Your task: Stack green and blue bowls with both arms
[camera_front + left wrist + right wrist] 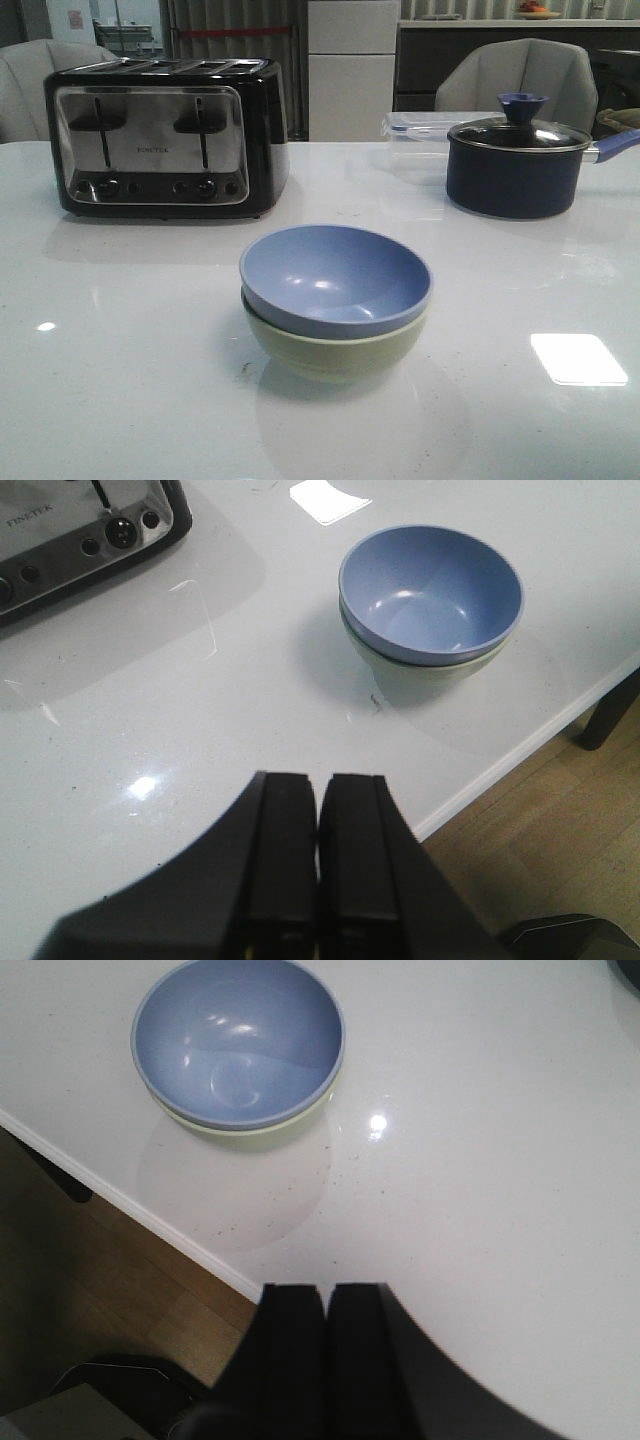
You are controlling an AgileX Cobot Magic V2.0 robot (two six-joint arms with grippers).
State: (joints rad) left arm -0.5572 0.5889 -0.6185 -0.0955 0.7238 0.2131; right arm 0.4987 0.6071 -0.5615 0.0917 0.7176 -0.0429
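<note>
The blue bowl (335, 278) sits nested inside the green bowl (335, 352) near the table's front middle. The stack also shows in the left wrist view, blue bowl (430, 592) over green bowl (425, 675), and in the right wrist view, blue bowl (238, 1038) over a sliver of green bowl (262, 1130). My left gripper (320, 785) is shut and empty, held well away from the bowls above the table near its front edge. My right gripper (326, 1295) is shut and empty, also apart from the bowls near the front edge. Neither arm shows in the front view.
A black and chrome toaster (165, 135) stands at the back left. A dark navy pot with a glass lid (518, 160) stands at the back right, a clear plastic container (415, 135) behind it. The white table (120, 380) ends at a front edge (520, 750) over wooden floor.
</note>
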